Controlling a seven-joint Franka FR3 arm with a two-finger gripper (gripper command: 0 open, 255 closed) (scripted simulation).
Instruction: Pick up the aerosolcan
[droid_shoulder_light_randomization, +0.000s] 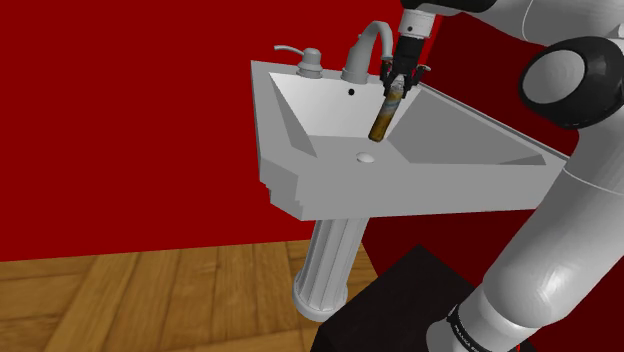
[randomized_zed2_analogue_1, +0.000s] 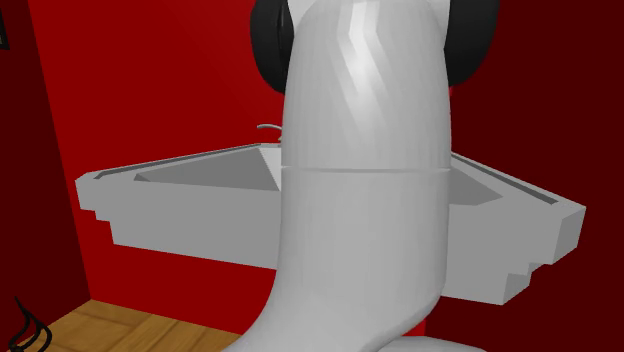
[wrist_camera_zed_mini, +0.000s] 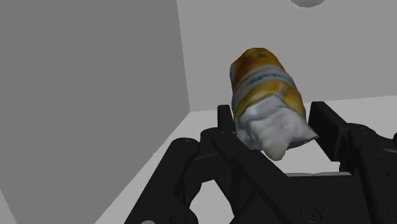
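The aerosol can (droid_shoulder_light_randomization: 385, 113) is a yellow-brown cylinder with a white cap end, hanging tilted over the grey sink basin (droid_shoulder_light_randomization: 455, 135). My gripper (droid_shoulder_light_randomization: 398, 80) is shut on its top end, close in front of the faucet. In the wrist view the can (wrist_camera_zed_mini: 262, 83) points away from the hand, and the gripper (wrist_camera_zed_mini: 275, 122) clasps its white cap between two black fingers (wrist_camera_zed_mini: 225, 122). The can's lower end is clear of the basin floor.
A curved faucet (droid_shoulder_light_randomization: 368, 48) and a soap dispenser (droid_shoulder_light_randomization: 308, 62) stand on the sink's back rim. The drain (droid_shoulder_light_randomization: 366, 157) lies below the can. A fluted pedestal (droid_shoulder_light_randomization: 328, 265) carries the sink over a wooden floor. My arm (randomized_zed2_analogue_1: 365, 180) covers the sink's (randomized_zed2_analogue_1: 170, 215) middle in the second exterior view.
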